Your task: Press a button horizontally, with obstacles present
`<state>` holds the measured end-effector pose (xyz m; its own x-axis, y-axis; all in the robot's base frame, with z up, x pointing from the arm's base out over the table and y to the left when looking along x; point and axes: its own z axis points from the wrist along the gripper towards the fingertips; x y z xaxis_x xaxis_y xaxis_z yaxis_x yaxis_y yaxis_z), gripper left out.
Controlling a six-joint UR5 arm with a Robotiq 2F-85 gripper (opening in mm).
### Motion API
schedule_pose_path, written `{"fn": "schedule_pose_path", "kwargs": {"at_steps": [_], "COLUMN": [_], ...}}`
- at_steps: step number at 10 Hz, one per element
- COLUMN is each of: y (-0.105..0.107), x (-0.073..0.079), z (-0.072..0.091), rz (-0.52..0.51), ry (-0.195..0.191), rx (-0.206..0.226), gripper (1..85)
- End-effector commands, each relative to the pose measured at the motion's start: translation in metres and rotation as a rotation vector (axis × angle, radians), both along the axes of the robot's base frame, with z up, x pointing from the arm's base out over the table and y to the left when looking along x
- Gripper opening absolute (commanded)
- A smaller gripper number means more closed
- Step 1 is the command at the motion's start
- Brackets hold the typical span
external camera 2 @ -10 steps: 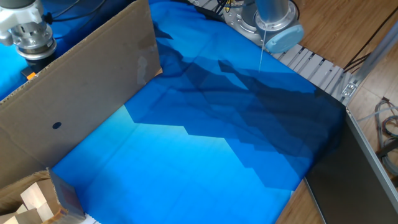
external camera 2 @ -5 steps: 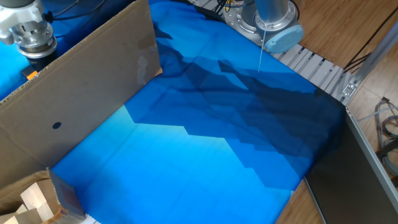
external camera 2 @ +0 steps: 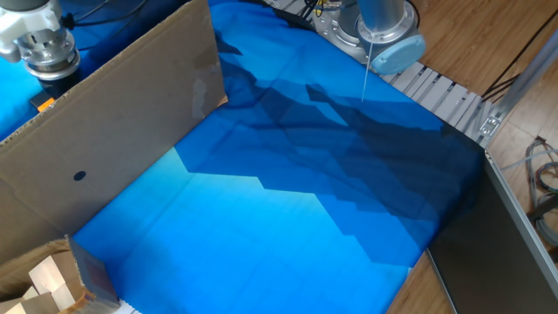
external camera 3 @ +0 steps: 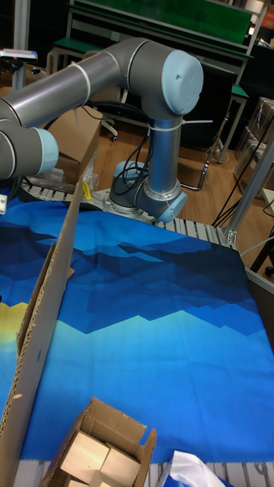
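button (external camera 2: 41, 105): not in view; only a small orange sliver with a dark part of the gripper shows, behind the top edge of the cardboard sheet (external camera 2: 113, 139), at the far left of the blue cloth (external camera 2: 288, 201).
gripper (external camera 2: 52, 80): on the far side of the sheet; fingertips hidden.
jaws: cannot tell whether open or closed.
obstacle: the sheet stands on edge between the open cloth and the gripper, dark dot on its face.
done: gripper looks already past the sheet.
left: contact is not visible; the sideways push looks still to come.
other: open box of wooden blocks (external camera 2: 44, 283) at the near corner.
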<state>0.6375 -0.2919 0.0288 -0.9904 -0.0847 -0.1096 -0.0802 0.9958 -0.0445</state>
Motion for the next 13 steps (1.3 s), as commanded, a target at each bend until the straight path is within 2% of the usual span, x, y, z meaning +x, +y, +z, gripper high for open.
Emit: {"fn": "schedule_pose_path", "kwargs": {"at_steps": [1, 3, 9, 13], "y": [-0.004, -0.008, -0.027, -0.033], "x": [0.000, 0.000, 0.003, 0.004], "z": [0.001, 0.002, 0.003, 0.002], "rz": [-0.005, 0.002, 0.031, 0.061], "ry": [-0.003, -0.002, -0.012, -0.026], "rx": [-0.007, -0.021, -0.102, -0.108], "gripper": [1.0, 1.0, 1.0, 1.0]}}
